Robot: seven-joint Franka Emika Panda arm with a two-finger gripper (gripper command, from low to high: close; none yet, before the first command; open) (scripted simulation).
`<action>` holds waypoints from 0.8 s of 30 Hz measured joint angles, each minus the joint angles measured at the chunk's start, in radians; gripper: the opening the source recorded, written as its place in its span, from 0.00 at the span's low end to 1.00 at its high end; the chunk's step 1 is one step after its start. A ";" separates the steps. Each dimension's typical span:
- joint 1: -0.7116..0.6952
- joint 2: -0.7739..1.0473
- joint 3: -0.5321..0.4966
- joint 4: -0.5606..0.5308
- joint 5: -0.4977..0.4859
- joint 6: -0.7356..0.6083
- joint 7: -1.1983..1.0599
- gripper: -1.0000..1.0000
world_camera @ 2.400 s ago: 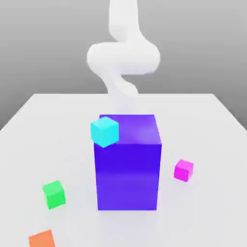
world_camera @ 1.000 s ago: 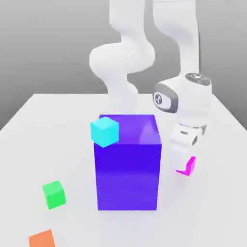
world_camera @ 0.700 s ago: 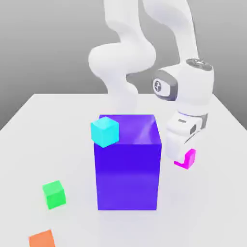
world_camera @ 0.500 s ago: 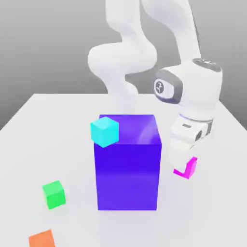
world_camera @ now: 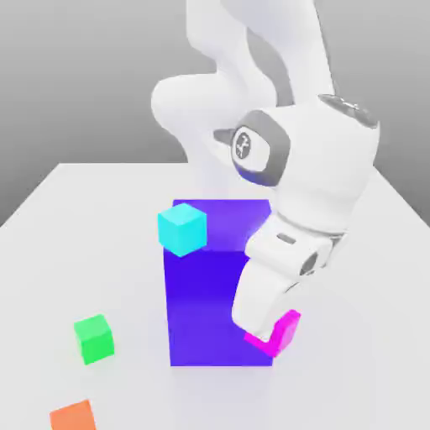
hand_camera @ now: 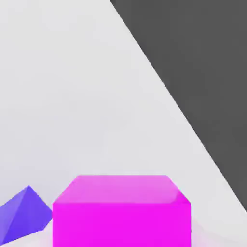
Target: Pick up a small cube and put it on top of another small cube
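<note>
The small cube (world_camera: pixel 284 334), bright magenta, sits at the tip of my gripper (world_camera: pixel 265 324), which is shut on it. In the exterior view the hand and cube overlap the lower right edge of the big purple-blue block (world_camera: pixel 206 285). The hand view has the magenta small cube (hand_camera: pixel 120 212) close up, with a corner of the purple block (hand_camera: pixel 21 212) beside it. Another small cube (world_camera: pixel 93 338), bright green, rests on the white table (world_camera: pixel 84 218) at the exterior view's left, well apart from the gripper. The white hand covers the top of the magenta cube.
A cyan cube (world_camera: pixel 182 228) shows against the purple block's upper left corner. An orange cube (world_camera: pixel 74 416) lies at the front left edge of the exterior view, below the green one. The white arm (world_camera: pixel 252 76) rises behind the block.
The arm has swung from the right of the purple block toward the exterior view's left and lower in the picture, carrying the magenta cube with it. The other cubes have not moved.
</note>
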 joint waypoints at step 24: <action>-0.324 -0.083 -0.165 -0.111 0.293 0.035 1.013 0.00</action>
